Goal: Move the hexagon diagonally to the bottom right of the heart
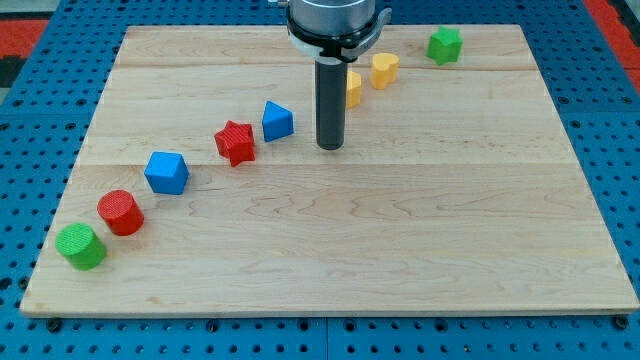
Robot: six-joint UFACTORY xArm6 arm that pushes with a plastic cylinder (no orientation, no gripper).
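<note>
My tip [330, 147] rests on the wooden board [400, 230] a little above its middle. Two yellow blocks lie up and to the right of the tip. One yellow block [353, 88] is partly hidden behind the rod, so I cannot tell its shape. The other yellow block [385, 70] sits just to its upper right and looks like the heart. The two are close together, nearly touching. The tip stands below and left of both and touches neither. A blue triangle block [277, 121] lies just left of the tip.
A diagonal row runs from the bottom left: a green cylinder [80, 246], a red cylinder [120, 212], a blue cube [167, 172], and a red star [236, 142]. A green star [445, 45] sits near the top right edge.
</note>
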